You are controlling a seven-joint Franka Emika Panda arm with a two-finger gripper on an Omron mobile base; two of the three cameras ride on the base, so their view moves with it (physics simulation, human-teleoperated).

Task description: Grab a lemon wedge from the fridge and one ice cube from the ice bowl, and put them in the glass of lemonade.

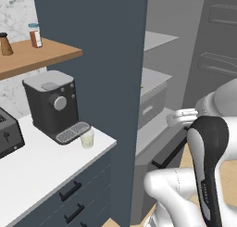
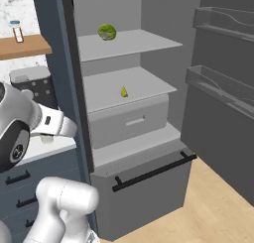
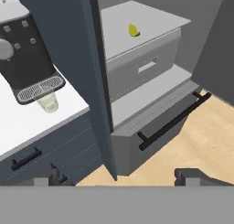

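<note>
fridge (image 2: 163,63) door stands swung wide, so the shelves are open to reach; lemon wedge (image 2: 123,91) lies alone on the middle shelf (image 2: 149,86), above the grey drawer (image 2: 130,122); a round leafy green ball (image 2: 106,32) sits on the shelf above, not the target; glass of lemonade (image 1: 87,138) waits on the white table (image 1: 41,163), just in front of the coffee machine (image 1: 52,104) drip tray, so the drop-off is a short swing left from the fridge; jaws (image 3: 121,177) hang low outside the fridge, tips spread wide at the bottom of the hand view, nothing between them; camera points at the cabinet edge and the lower freezer handle (image 3: 173,121); wedge (image 3: 133,30) is well apart from the jaws, up and ahead, slightly right of centre; my read: approach not yet lined up, the hand needs to lift to middle-shelf height and go in past the dark blue panel (image 3: 68,58); ice step not started.
</note>
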